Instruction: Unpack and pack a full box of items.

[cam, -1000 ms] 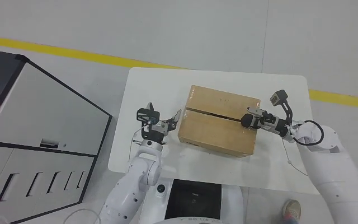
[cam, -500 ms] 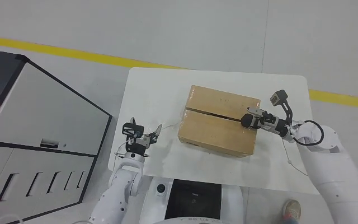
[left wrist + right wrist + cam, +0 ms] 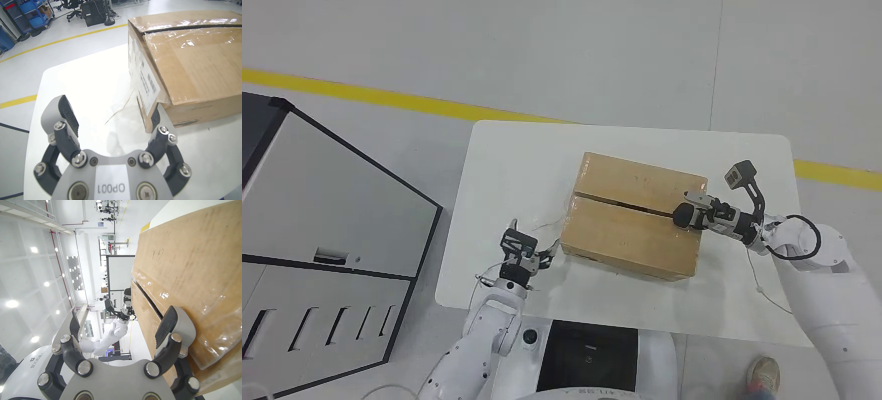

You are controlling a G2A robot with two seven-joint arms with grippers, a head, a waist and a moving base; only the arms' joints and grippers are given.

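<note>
Left gripper, fingers spread wide, sits at the box corner; right gripper, likewise spread, on the opposite end. I'd pinch the loose tape, peel slowly, box braced.

The box sits in the middle of the tabletop, its top seam running left to right. The left hand hangs just off the box's left corner on the robot's side, beside a loose strip of tape trailing from that end onto the tabletop. The right hand is at the right end, one finger over the top beside the seam.
</note>
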